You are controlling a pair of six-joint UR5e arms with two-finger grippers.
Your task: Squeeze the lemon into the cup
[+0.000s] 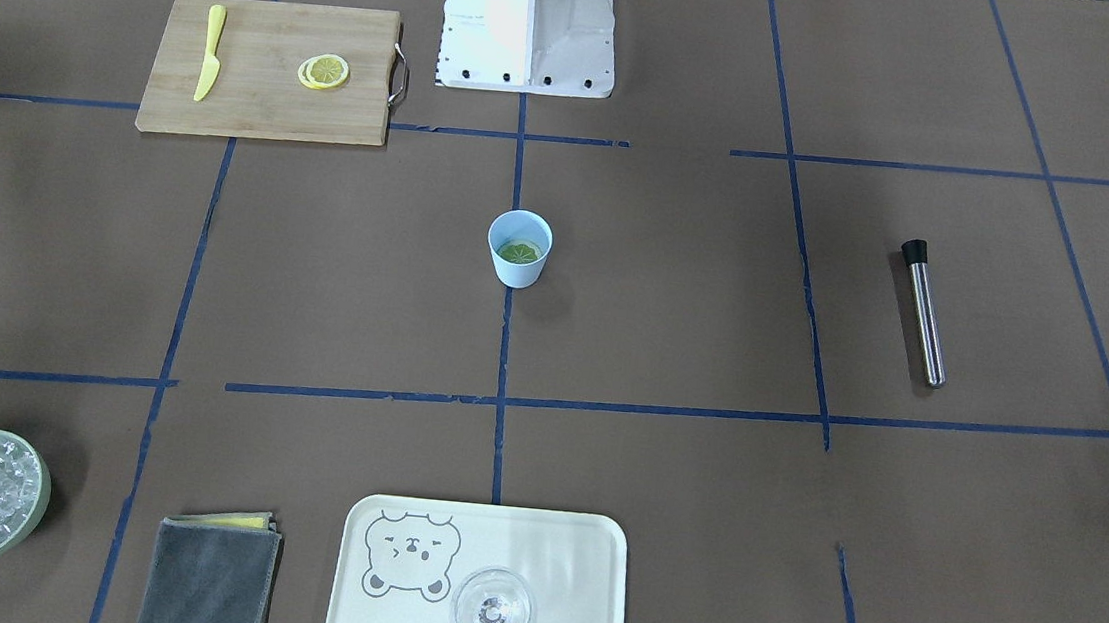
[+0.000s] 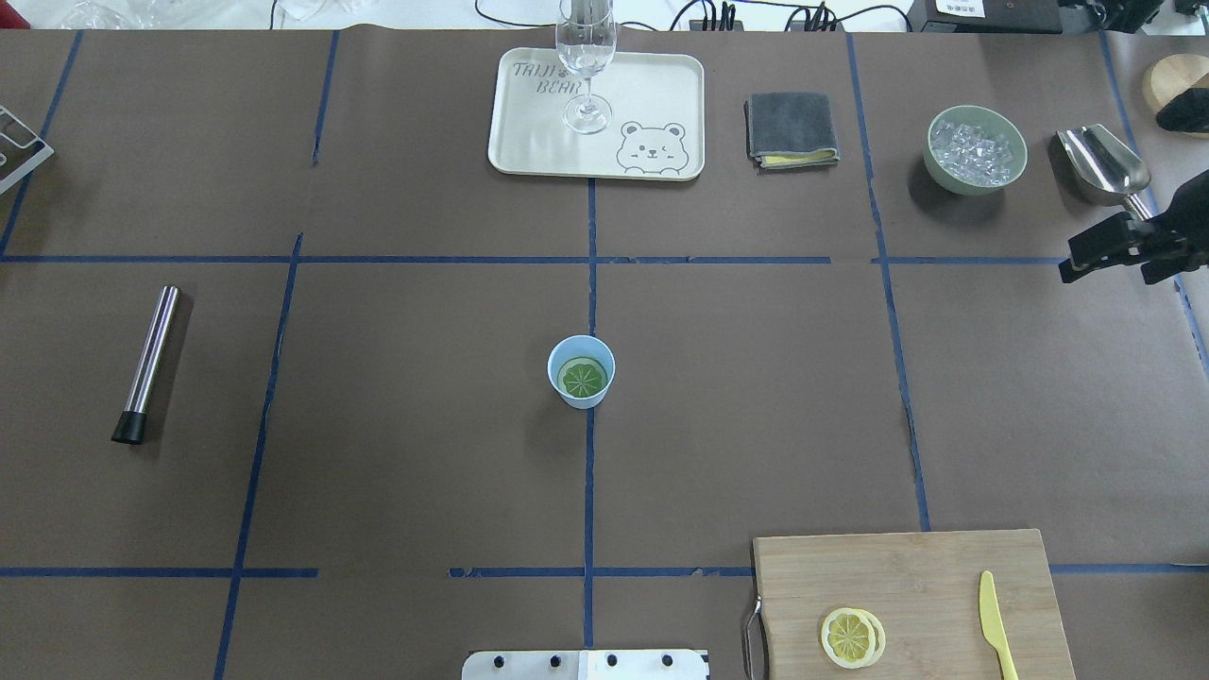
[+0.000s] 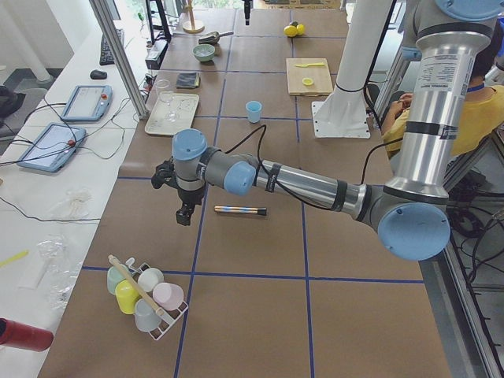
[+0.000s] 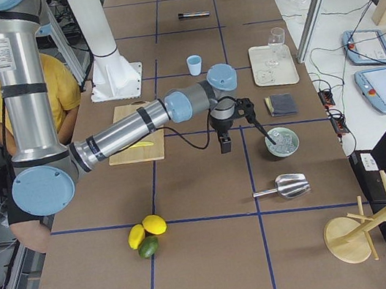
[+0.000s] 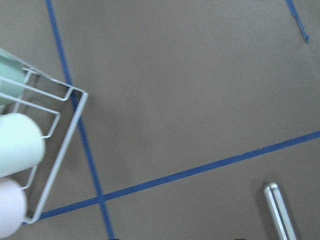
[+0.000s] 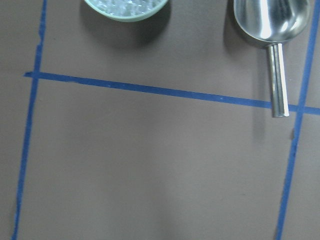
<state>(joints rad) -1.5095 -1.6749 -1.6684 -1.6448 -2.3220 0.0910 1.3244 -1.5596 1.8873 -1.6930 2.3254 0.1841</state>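
Right, containers first, with clock directions read off the overhead view. The cup (image 2: 581,371) stands upright at the table's centre, and a green slice (image 2: 582,377) of citrus lies flat in its bottom. At 2 o'clock from it sits the bowl (image 2: 973,187), heaped with ice (image 2: 976,146). A scoop (image 2: 1100,156) lies just beside the bowl at 3 o'clock. At 12 o'clock from the cup is the tray (image 2: 529,132), with a clear glass (image 2: 587,47) upright on it.

The lemon (image 2: 848,637) is on the board (image 2: 907,576), at 5 o'clock from the cup. It is the top one of two overlapping slices lying flat, with the knife (image 2: 995,623) at 3 o'clock from them.

My right gripper (image 2: 1110,250) hovers at the table's right edge, near the scoop. Its jaws are parted and I see nothing between them. The lemon lies well apart from it at 7 o'clock, and the cup is well apart between 8 and 9 o'clock.

My left gripper (image 3: 177,197) shows only in the side view. It hangs over the table between the tube (image 3: 240,210) and the rack (image 3: 150,303) of pale cups, far from both cup and lemon. Its jaws stand wide open.
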